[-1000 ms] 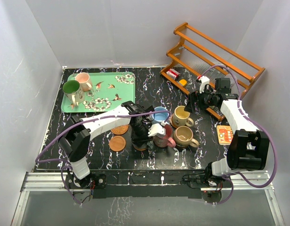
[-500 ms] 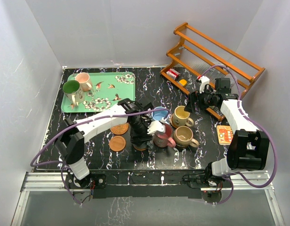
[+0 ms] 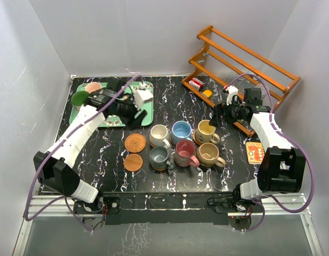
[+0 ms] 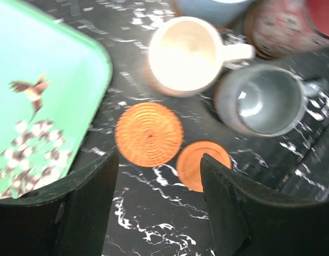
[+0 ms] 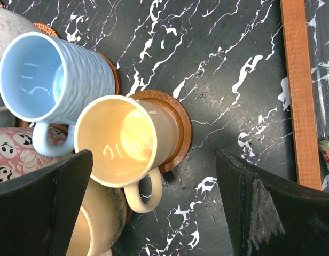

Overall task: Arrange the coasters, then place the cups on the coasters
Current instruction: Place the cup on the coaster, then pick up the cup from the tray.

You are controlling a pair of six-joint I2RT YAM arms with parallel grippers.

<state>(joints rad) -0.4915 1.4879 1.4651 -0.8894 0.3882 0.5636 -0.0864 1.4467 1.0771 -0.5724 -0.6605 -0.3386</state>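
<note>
1. Left tool (image 4: 158,160): released, nothing between the fingers, over the green tray's (image 4: 47,64) near-right corner.
2. Right tool (image 5: 154,154): spread wide, empty, above the yellow-cream cup (image 5: 122,141) on a brown coaster (image 5: 178,128).
3. On the bench (image 3: 100,154): six cups in two rows of three.
4. Left of the rows: bare woven coaster (image 4: 149,134) just beside bare wood coaster (image 4: 203,164).
5. On the tray: green cup (image 3: 80,98), pink cup (image 3: 93,88).

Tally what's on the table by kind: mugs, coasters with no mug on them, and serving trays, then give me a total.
Mugs: 8
Bare coasters: 2
Trays: 1
Total: 11
</note>
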